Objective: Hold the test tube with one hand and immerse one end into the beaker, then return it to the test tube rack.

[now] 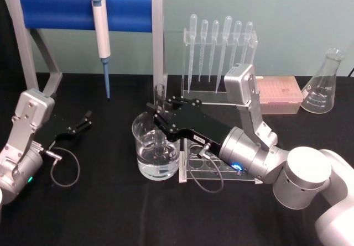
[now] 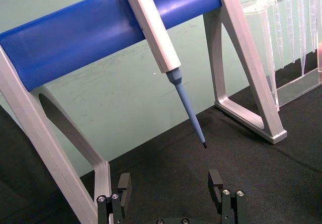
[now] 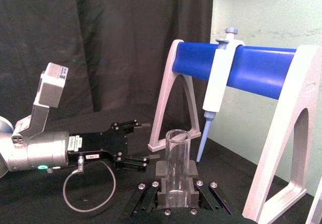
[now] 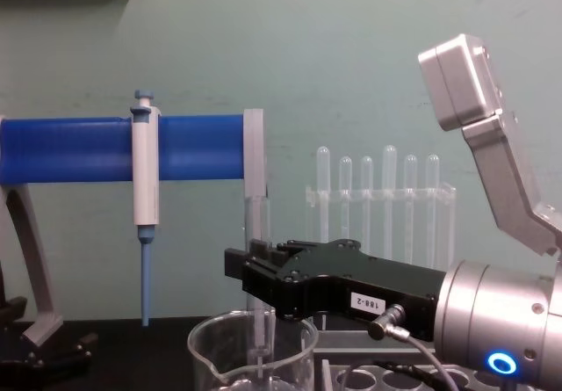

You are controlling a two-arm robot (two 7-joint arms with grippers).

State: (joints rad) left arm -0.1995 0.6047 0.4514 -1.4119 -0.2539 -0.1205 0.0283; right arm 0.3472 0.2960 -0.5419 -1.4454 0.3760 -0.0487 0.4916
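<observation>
My right gripper is shut on the test tube, a clear glass tube held upright over the beaker. The beaker is wide, clear and partly filled with water. The tube's lower end reaches down inside it; I cannot tell whether it touches the water. In the chest view the right gripper clamps the test tube above the beaker. The right wrist view shows the test tube standing between the fingers. My left gripper rests open at the left of the table, with nothing in it.
A blue-barred stand at the back left carries a hanging pipette. A rack of plastic pipettes stands behind the beaker. A pink tip box and a conical flask sit at the back right. A clear tube rack lies under my right arm.
</observation>
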